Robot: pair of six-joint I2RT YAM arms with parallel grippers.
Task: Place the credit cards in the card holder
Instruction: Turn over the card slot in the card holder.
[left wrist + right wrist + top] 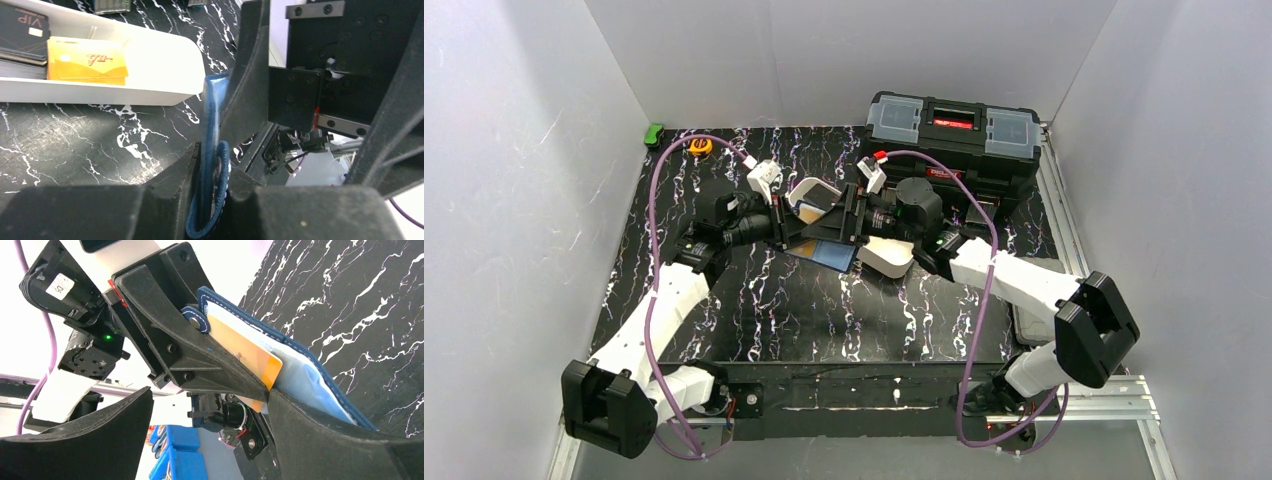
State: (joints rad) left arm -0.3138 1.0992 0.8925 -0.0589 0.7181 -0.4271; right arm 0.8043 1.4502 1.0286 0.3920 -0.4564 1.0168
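The navy card holder (310, 375) hangs open above the table, light blue inside. My left gripper (212, 170) is shut on its edge beside the snap tab. An orange-yellow credit card (245, 355) sits partly inside a pocket, one corner sticking out. My right gripper (210, 395) is open wide with nothing between its fingers; one finger (325, 440) rests against the holder's lining. Another orange-yellow card (87, 61) and a dark card (20, 30) lie in the white tray (165, 75). From above, both grippers meet over the card holder (832, 254).
The long white tray (889, 255) lies right behind and under the grippers. A big black toolbox (954, 135) stands at the back right. A yellow tape measure (701, 146) and a small green object (655, 134) sit at the back left.
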